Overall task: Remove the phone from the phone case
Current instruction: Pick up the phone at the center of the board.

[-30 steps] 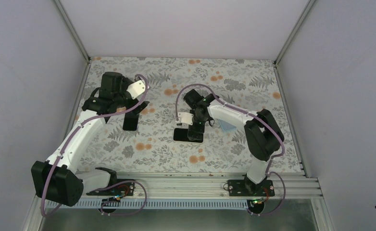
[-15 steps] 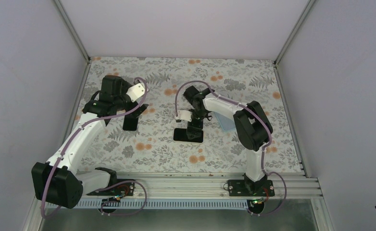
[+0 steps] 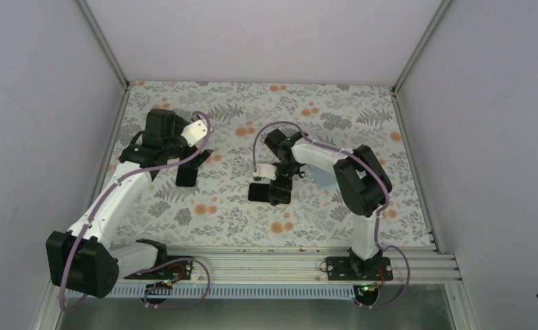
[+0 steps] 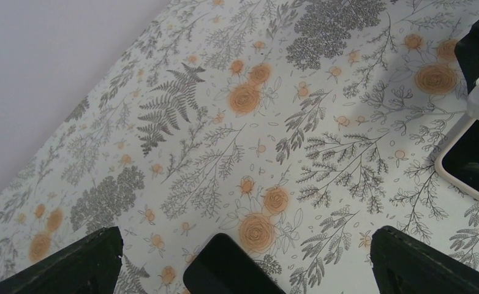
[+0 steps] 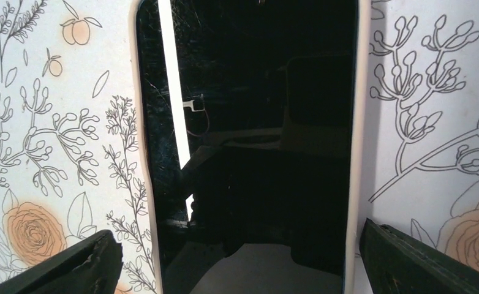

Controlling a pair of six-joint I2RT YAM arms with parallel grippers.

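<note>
Well, your floral-cloth desk (image 3: 218,220) is boxed by pale lavender walls (image 3: 266,41) on three sides, with open cloth near its edges. The slim, glossy black-screened, beige-rimmed phone (image 5: 249,122) lies flat mid-desk between the right fingers (image 5: 53,269), which are spread apart. The translucent light-blue phone case (image 3: 323,179) lies just to its right. Your left fingers (image 4: 71,263) gape above an all-black phone (image 4: 231,272).
</note>
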